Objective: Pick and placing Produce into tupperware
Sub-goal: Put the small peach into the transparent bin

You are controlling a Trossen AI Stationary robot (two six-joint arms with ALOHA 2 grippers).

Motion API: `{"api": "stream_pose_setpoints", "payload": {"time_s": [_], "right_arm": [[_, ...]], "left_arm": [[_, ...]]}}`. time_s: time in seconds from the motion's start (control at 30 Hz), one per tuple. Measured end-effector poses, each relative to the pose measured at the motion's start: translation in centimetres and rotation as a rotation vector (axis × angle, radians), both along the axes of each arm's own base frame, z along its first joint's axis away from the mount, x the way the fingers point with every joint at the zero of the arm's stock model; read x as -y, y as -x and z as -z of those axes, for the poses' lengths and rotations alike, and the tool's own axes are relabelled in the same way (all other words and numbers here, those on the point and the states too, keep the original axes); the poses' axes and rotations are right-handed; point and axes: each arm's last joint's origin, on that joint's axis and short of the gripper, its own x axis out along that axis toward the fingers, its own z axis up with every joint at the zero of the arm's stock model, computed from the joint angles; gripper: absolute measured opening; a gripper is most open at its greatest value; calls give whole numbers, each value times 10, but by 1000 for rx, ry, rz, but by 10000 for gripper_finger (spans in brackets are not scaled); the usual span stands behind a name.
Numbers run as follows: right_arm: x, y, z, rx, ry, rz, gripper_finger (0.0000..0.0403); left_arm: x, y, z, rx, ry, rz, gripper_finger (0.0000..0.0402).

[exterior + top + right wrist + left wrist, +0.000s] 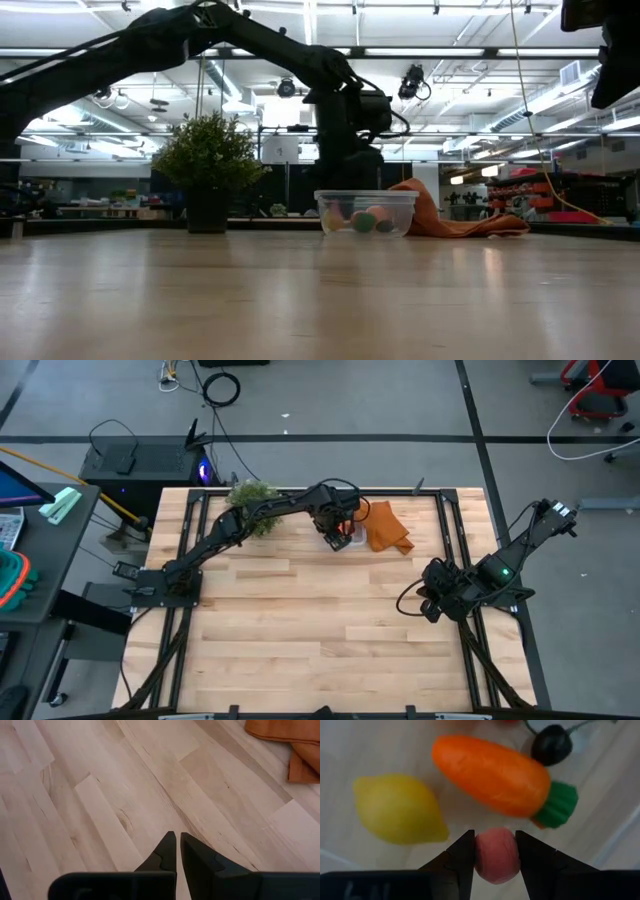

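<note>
The clear tupperware [365, 212] stands at the table's far middle [337, 541]. On its floor lie a yellow lemon [397, 809], an orange carrot [492, 775] with a green top, and a dark berry [551, 745]. My left gripper [495, 851] points down into the box [335, 530], part open around a pink-red fruit [495, 856]. My right gripper [177, 845] waits shut and with nothing in it over bare wood near the table's right edge [430, 605]. My left gripper has the pink-red fruit between its two fingers, coming from above and pointing down. The fruit sits beside the lemon and the carrot's green end. Whether it rests on the box's floor, I cannot tell.
An orange cloth [385, 528] lies bunched just right of the tupperware. A bushy green plant [252, 495] in a dark pot stands to its left, under the left arm. The wood nearer the front edge [320, 650] is bare.
</note>
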Motion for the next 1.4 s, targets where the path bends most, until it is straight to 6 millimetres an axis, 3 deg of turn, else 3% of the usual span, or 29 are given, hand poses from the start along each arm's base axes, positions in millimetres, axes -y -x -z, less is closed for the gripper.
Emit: {"api": "stream_pose_setpoints", "payload": {"time_s": [1.4], "right_arm": [[0, 0, 0, 0, 2, 0, 0]], "left_arm": [[2, -4, 2, 18, -6, 23, 151]]}}
